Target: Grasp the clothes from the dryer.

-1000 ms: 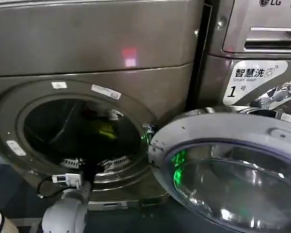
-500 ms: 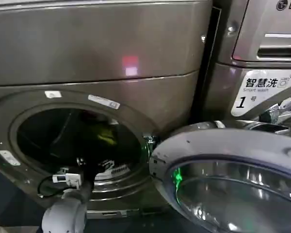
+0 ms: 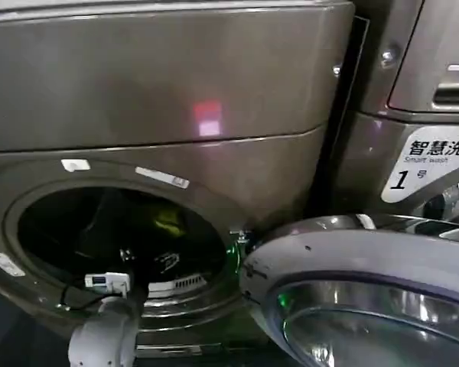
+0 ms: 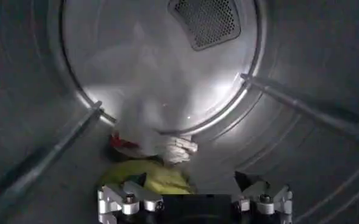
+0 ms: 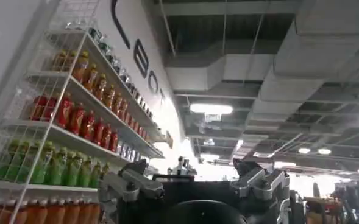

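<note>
The dryer [image 3: 161,84] stands with its round porthole [image 3: 118,245] open and its glass door [image 3: 367,260] swung out to the right. My left arm [image 3: 103,336] reaches in through the porthole. Inside the drum, the clothes lie low in a small heap: a yellow-green piece [image 4: 152,178] in front, and a white piece [image 4: 167,145] with a red patch [image 4: 119,143] behind it. A yellow-green scrap of the clothes [image 3: 168,222] shows in the head view too. My left gripper [image 4: 191,185] is open just short of the heap, one fingertip beside the yellow-green piece. My right gripper [image 5: 194,173] is open and empty, pointing up at the ceiling.
The open door's grey rim [image 3: 329,248] juts out low on the right. A similar machine [image 3: 428,164] with a "1" label stands to the right. Drum ribs [image 4: 301,103] run along the walls inside. Shelves of bottles [image 5: 63,122] stand off to the side of my right arm.
The head view has shifted, so both machines sit lower and the porthole looks larger. My left arm stays in the porthole.
</note>
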{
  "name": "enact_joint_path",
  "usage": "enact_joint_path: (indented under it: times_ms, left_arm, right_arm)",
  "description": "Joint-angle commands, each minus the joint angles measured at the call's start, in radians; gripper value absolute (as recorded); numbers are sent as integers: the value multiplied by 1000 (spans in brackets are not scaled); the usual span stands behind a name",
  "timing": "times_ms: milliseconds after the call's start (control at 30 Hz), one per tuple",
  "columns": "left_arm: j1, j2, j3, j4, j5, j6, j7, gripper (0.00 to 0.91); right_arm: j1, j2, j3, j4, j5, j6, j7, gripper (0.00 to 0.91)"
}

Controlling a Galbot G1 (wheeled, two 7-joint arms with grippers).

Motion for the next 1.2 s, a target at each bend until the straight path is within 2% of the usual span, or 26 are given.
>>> enact_joint_path:
  times_ms: [33, 233, 533, 667, 767, 900, 1067, 1200]
  left_arm:
    - [-289, 14, -14, 310, -14, 49, -3, 907]
    - [-407, 12, -21, 479, -8, 45, -14, 907]
    - [-560, 15, -31, 735, 66, -27, 1, 907]
    - [-618, 20, -32, 820, 157, -44, 68, 907]
    - [-669, 24, -35, 881, 324, -72, 220, 907]
    - [-687, 27, -47, 882, 631, -211, 464, 907]
    - [-726, 24, -63, 896, 952, -401, 645, 907]
    - [-750, 28, -62, 910, 1228, -597, 800, 907]
  right_arm:
    - [1, -1, 3, 0, 1, 2, 0, 907]
    - [-5, -1, 7, -7, 2, 3, 0, 907]
    - [0, -4, 3, -6, 1, 3, -1, 907]
    - [2, -2, -2, -10, 0, 5, 0, 907]
    - [2, 1, -5, -12, 0, 7, 0, 907]
    - [1, 1, -6, -12, 0, 8, 0, 907]
    - [2, 2, -14, -10, -2, 9, -1, 907]
    - [4, 8, -29, -13, -21, 18, 0, 907]
